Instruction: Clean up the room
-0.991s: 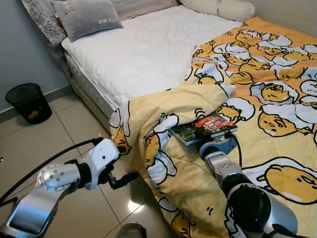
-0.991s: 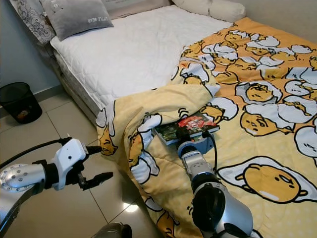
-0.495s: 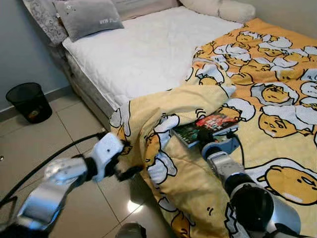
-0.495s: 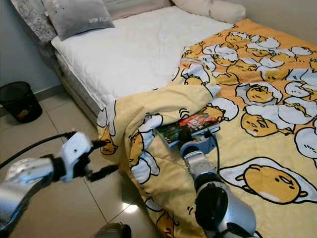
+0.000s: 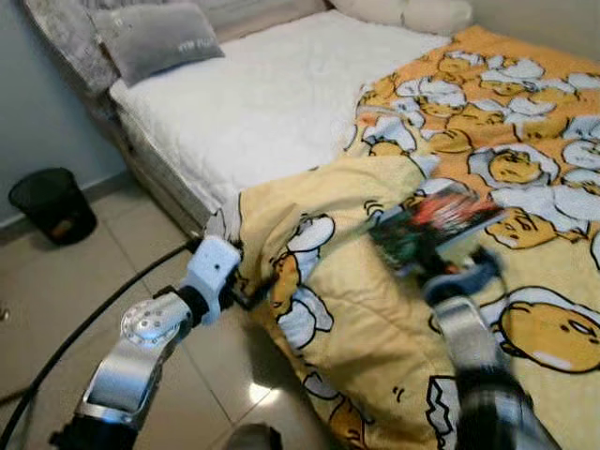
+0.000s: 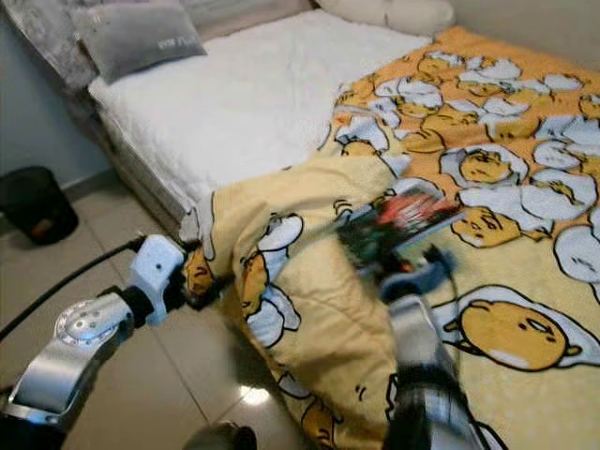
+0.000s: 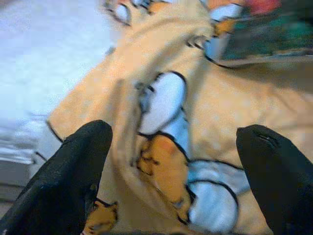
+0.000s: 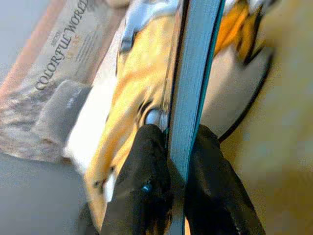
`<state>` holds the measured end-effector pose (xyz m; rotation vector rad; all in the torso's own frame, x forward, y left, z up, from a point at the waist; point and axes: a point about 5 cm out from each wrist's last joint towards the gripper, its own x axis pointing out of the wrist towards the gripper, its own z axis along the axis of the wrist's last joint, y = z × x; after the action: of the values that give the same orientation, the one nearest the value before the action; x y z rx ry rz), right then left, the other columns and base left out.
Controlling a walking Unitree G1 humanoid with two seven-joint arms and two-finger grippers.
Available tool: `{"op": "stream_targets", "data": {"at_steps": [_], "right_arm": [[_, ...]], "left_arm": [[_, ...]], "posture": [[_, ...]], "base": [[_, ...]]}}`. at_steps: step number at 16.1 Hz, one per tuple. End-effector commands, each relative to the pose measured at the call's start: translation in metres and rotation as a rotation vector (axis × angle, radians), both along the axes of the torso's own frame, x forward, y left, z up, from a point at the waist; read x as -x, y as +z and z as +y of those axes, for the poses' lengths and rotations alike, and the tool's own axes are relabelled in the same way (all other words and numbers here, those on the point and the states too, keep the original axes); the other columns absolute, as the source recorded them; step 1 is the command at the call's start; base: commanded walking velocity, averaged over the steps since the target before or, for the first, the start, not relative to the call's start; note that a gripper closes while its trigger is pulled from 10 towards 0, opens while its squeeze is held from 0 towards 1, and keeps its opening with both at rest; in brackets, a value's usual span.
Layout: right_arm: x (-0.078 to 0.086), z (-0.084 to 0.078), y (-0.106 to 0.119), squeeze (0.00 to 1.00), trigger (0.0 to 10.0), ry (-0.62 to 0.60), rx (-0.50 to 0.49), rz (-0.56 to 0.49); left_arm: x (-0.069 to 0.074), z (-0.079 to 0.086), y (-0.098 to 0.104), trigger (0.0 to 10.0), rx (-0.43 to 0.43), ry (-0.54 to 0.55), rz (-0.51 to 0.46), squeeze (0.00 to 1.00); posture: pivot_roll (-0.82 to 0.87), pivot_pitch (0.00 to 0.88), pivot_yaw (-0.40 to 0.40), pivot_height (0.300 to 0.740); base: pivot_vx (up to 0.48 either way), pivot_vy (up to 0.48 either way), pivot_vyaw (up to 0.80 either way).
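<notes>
— Where's the book (image 5: 428, 228)?

— In my right gripper (image 8: 177, 147), both fingers pinched on its lower edge. It's tilted and blurred above the egg-print blanket (image 5: 375, 319), right of the blanket's folded-back hump.

— And your other hand?

— My left gripper (image 7: 171, 161) has its fingers spread wide, holding nothing, at the blanket's near-left corner where it hangs toward the tiled floor (image 5: 56, 291). A black bin (image 5: 52, 204) stands far left by the wall

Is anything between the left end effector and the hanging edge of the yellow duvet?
Nothing visible. The left end effector is open, its fingers spread either side of the duvet's bunched fold. The right end effector grips the book.
</notes>
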<state>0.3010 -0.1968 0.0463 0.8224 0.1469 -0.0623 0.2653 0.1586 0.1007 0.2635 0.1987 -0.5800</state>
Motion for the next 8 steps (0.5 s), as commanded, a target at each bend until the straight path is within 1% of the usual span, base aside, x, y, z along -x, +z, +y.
{"op": "stream_targets", "data": {"at_steps": [1, 2, 3, 4, 5, 6, 7, 8], "right_arm": [[-0.009, 0.01, 0.03, 0.0, 10.0, 0.054, 0.11, -0.104], [-0.006, 0.015, 0.037, 0.0, 10.0, 0.067, 0.188, -0.133], [-0.003, 0.027, 0.047, 0.0, 10.0, 0.084, 0.351, -0.168], [-0.008, 0.027, 0.048, 0.0, 10.0, 0.039, 0.503, -0.113], [-0.009, 0.026, 0.048, 0.0, 10.0, 0.016, 0.539, -0.093], [-0.004, 0.023, 0.048, 0.0, 10.0, -0.023, 0.533, -0.071], [0.004, 0.02, 0.046, 0.0, 10.0, -0.036, 0.556, -0.054], [0.013, 0.021, 0.041, 0.0, 10.0, -0.058, 0.541, -0.016]], "left_arm": [[-0.003, 0.003, 0.0, 10.0, -0.029, 0.05, -0.026, 0.67], [-0.004, 0.004, -0.002, 10.0, -0.055, 0.083, -0.04, 0.67], [-0.009, 0.001, 0.0, 10.0, 0.004, 0.163, -0.074, 0.67], [-0.011, -0.002, 0.003, 10.0, 0.033, 0.202, -0.097, 0.66], [-0.011, -0.002, 0.003, 10.0, 0.039, 0.21, -0.1, 0.65], [-0.008, -0.003, 0.001, 10.0, 0.035, 0.214, -0.099, 0.63], [-0.005, 0.0, -0.001, 10.0, 0.032, 0.238, -0.091, 0.63], [-0.003, 0.01, -0.004, 10.0, 0.034, 0.306, -0.082, 0.62]], "posture": [[0.02, 0.0, 0.101, 0.74], [0.01, 0.0, 0.098, 0.74], [0.01, 0.0, 0.081, 0.74], [0.02, 0.0, 0.069, 0.74], [0.02, 0.0, 0.069, 0.74], [0.05, 0.0, 0.043, 0.74], [0.06, 0.0, 0.025, 0.74], [0.06, 0.0, 0.012, 0.74]], "base": [[0.0, 0.0, 0.0], [0.0, 0.0, 0.0], [0.0, 0.0, 0.0], [0.0, 0.0, 0.0], [0.0, 0.0, 0.0], [0.0, 0.0, -0.73], [0.0, 0.0, -0.74], [0.0, 0.0, -0.77]]}}
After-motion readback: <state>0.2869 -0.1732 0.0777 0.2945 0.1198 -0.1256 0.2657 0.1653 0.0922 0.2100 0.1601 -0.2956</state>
